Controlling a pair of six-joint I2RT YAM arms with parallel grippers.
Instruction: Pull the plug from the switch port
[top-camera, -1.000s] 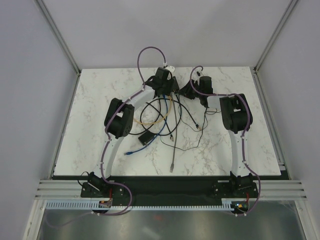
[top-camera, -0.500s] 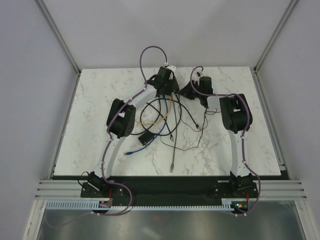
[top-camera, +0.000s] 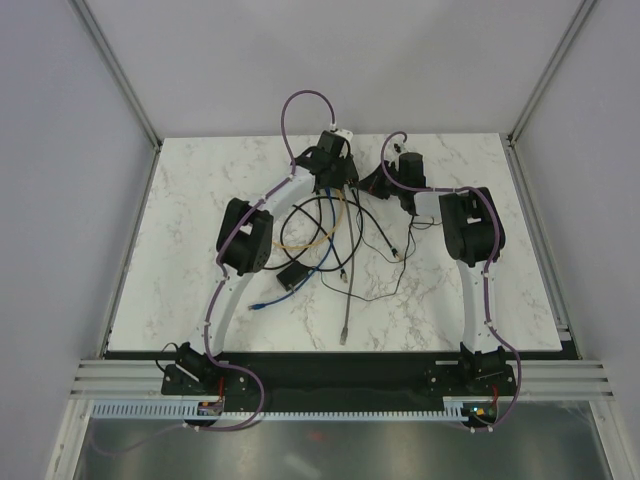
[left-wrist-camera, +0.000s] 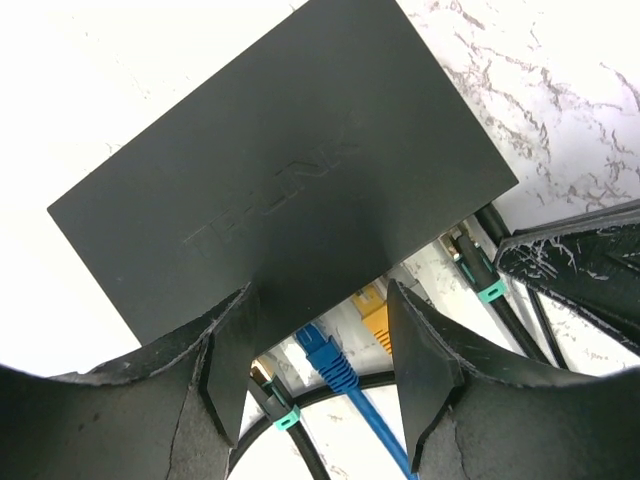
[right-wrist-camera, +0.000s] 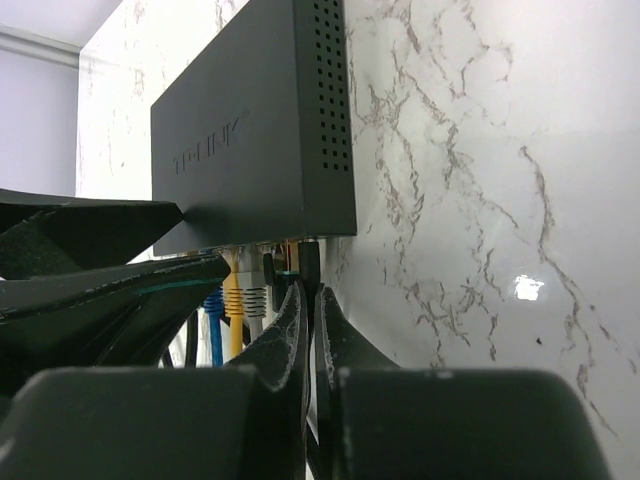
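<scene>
The switch (left-wrist-camera: 290, 160) is a flat black box lying on the marble, its port row facing the arms. Blue (left-wrist-camera: 325, 355), yellow (left-wrist-camera: 375, 318) and black teal-clipped plugs (left-wrist-camera: 478, 268) sit in its ports. My left gripper (left-wrist-camera: 318, 292) is open, and its fingers (left-wrist-camera: 232, 365) stand over the top face at the port edge. My right gripper (right-wrist-camera: 310, 296) is shut on the thin black plug (right-wrist-camera: 308, 256) in the end port nearest the switch's (right-wrist-camera: 250, 130) corner. From above, both grippers (top-camera: 336, 172) (top-camera: 388, 186) meet at the far middle and mostly hide the switch.
A tangle of black, yellow and blue cables (top-camera: 322, 232) spreads toward the near side. A small squarish black block (top-camera: 292, 276) lies among them. A grey cable (top-camera: 346, 305) and a blue plug end (top-camera: 258, 303) trail nearer the arms. Walls enclose the marble table (top-camera: 200, 200).
The right gripper's fingers have come together onto the black plug. The left gripper has stayed about where it was over the switch.
</scene>
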